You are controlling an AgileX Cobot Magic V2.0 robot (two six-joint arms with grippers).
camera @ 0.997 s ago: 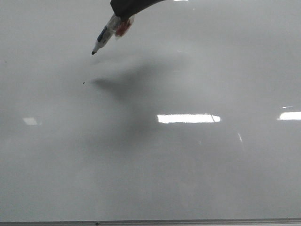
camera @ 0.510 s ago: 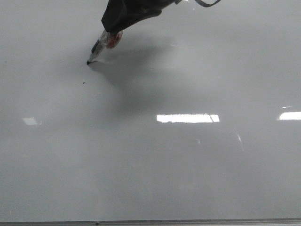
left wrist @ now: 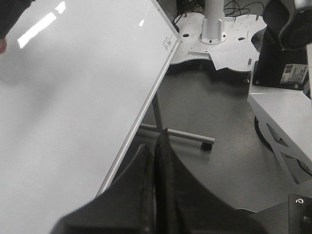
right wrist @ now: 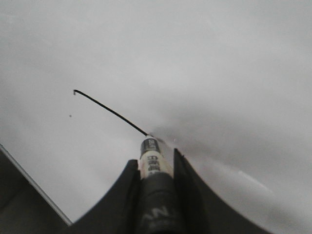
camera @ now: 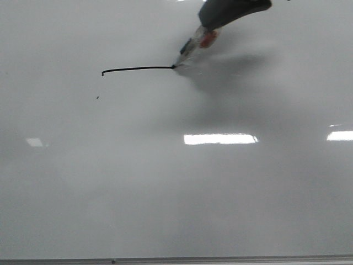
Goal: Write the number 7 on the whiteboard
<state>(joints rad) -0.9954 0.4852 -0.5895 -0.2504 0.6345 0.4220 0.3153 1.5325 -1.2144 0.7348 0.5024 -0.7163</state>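
Note:
The whiteboard (camera: 165, 187) fills the front view, glossy pale grey with light reflections. On it is a black, slightly arched horizontal stroke (camera: 138, 69), the top bar of the number 7; no downstroke shows. My right gripper (camera: 212, 25) is shut on a marker (camera: 190, 49), whose tip touches the board at the stroke's right end. In the right wrist view the marker (right wrist: 152, 158) sits between the fingers and the stroke (right wrist: 109, 111) runs away from its tip. My left gripper (left wrist: 157, 146) is shut and empty, off the board's edge (left wrist: 146, 105).
A tiny dark speck (camera: 98, 97) lies below the stroke's left end. The board's thin grey bottom rim (camera: 220, 259) runs along the bottom of the front view. In the left wrist view, the board's stand leg (left wrist: 180, 134) and a white pedestal base (left wrist: 214, 29) stand on the dark floor.
The right gripper has moved the marker rightward across the board from where its tip touched down, leaving a black horizontal stroke behind it.

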